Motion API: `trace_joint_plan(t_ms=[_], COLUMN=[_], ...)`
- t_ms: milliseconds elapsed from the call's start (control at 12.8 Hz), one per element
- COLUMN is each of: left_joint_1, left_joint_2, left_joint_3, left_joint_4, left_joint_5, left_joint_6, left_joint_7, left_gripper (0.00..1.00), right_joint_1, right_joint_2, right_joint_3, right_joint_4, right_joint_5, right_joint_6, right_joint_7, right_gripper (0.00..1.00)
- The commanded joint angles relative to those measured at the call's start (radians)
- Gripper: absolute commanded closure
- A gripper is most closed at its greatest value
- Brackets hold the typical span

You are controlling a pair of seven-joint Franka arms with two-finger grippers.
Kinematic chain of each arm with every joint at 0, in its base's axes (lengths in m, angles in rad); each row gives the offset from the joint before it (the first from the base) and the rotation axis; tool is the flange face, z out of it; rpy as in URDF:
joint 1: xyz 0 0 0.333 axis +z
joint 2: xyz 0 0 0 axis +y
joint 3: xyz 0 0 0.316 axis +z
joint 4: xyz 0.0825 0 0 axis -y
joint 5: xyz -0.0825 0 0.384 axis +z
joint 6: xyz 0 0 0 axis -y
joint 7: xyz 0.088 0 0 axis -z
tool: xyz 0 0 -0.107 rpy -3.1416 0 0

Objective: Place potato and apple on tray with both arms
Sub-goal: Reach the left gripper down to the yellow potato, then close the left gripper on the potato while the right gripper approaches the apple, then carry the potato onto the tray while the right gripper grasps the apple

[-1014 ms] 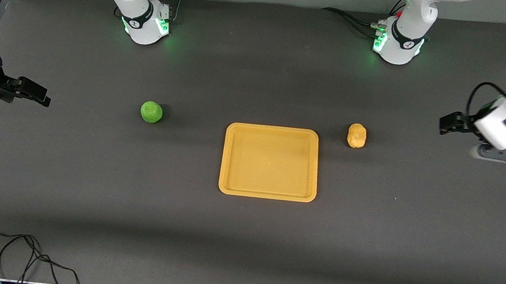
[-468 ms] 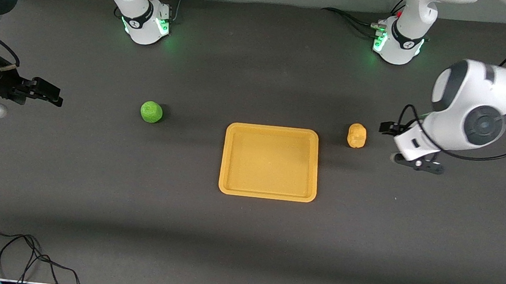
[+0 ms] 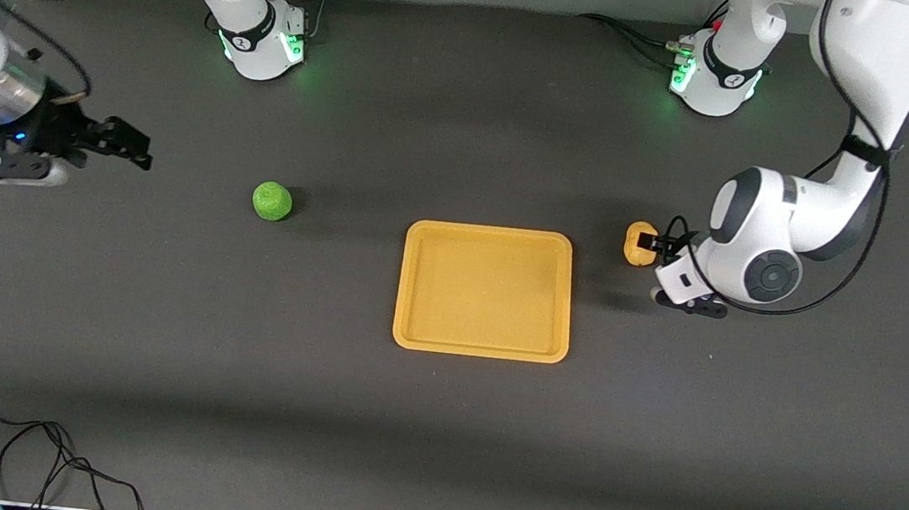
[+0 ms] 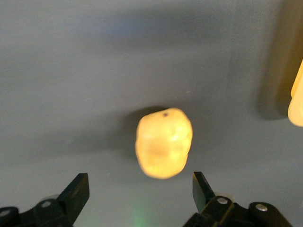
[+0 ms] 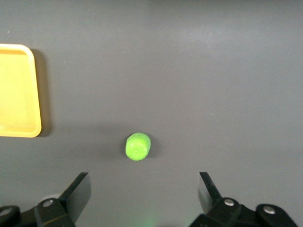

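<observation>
Both arms have moved in since the earlier frames. Left gripper [image 3: 652, 244] has swung in from the left arm's end of the table and now sits right at the small oval yellow-tan potato [image 3: 639, 243], low over the dark grey table [image 3: 437, 422]. Right gripper [image 3: 132, 147] has come a shorter way in from the right arm's end and is over bare table, well apart from the small round bright green apple [image 3: 272, 201].

Left wrist view: potato [image 4: 164, 143] is just ahead of the black fingers [image 4: 75, 193], which are spread wide, wider than the potato, not touching it. A sliver of the yellow tray [image 4: 296, 101] shows at the frame edge.

Right wrist view: fingers [image 5: 78, 190] also spread wide, nothing between them; apple [image 5: 138, 146] lies on the table ahead of them, with a tray corner [image 5: 19, 90] off to one side.

Layout unchanged: flat rectangular yellow-orange tray with rounded corners and low rim [image 3: 479, 346] mid-table, nothing on it. Apple lies toward the right arm's end, well apart from the tray. Potato lies near the tray's corner toward the left arm's end, not touching the rim. Both sit about level with the tray's edge nearest the arm bases.

Loose black cable [image 3: 20, 454] lies at the table corner nearest the front camera, right arm's end.
</observation>
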Motion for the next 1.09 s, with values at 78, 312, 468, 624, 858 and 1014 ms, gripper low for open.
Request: trace_joint_plan(t_ms=[78,312,468,624,858,1014], left_joint_1=[-0.039,-0.080,-0.079,-0.072,-0.095,-0.140], left_joint_2=[0.064,0.100,0.096,0.044,0.073,0.172], left_joint_3=[-0.007,-0.007,-0.007,-0.001,-0.010,-0.037], left_joint_4=[-0.002,0.001,0.006,0.048,0.255,0.413], left_joint_5=[-0.069,-0.012,0.000,-0.012,-0.024,-0.064], left_joint_6=[0.069,0.086,0.101,0.039,-0.057,-0.054], left_joint_7=[-0.006,-0.008,-0.026,-0.031,-0.232,-0.363], left_gripper=[0.03,0.23,0.81,1.00,1.00,1.00], right_joint_1=[0.100,0.137,0.140,0.140,0.140,0.158], right_joint_2=[-0.265,-0.333,-0.361,-0.347,-0.293,-0.226], right_joint_3=[-0.005,-0.003,-0.003,-0.003,-0.002,-0.002], right_joint_4=[-0.337,-0.432,-0.478,-0.514,-0.628,-0.705], right_joint_5=[-0.003,-0.003,-0.005,-0.005,-0.003,-0.003], right_joint_6=[0.115,0.132,0.147,0.202,0.405,0.579], right_joint_7=[0.113,0.141,0.141,0.141,0.141,0.143], right_gripper=[0.00,0.00,0.00,0.00,0.00,0.00])
